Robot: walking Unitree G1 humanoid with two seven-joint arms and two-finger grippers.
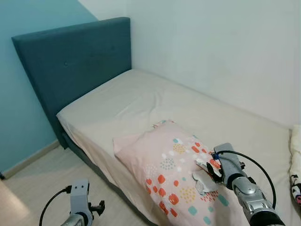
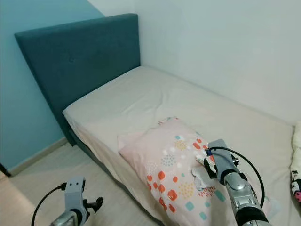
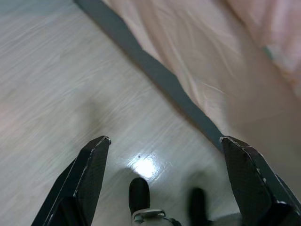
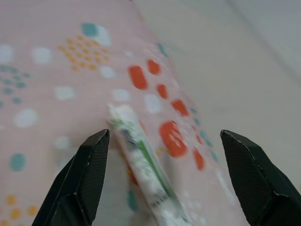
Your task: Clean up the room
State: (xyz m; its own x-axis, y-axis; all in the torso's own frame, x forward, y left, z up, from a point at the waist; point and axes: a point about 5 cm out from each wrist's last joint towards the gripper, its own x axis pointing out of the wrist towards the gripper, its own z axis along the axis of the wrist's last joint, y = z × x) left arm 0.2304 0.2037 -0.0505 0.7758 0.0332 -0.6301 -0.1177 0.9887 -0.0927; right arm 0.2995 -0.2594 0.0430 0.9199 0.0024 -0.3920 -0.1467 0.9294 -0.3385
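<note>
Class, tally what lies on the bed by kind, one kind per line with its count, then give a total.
Patterned pillow: 1
Crumpled wrappers on the pillow, under the open right claw: 2, one white, one white and green
White soft item at the bed's right edge: 1
Total: 4

bed (image 1: 141, 101): cream sheet, dark teal headboard (image 1: 70, 61), set in the corner against the white wall
pillow (image 1: 171, 172): pink with orange and teal dots, lies on the bed under the right fingers (image 4: 91, 169)
wrapper (image 4: 143, 165): on the pillow, between those fingers
floor (image 3: 61, 89): pale wood, below the left fingers (image 3: 89, 174)
</note>
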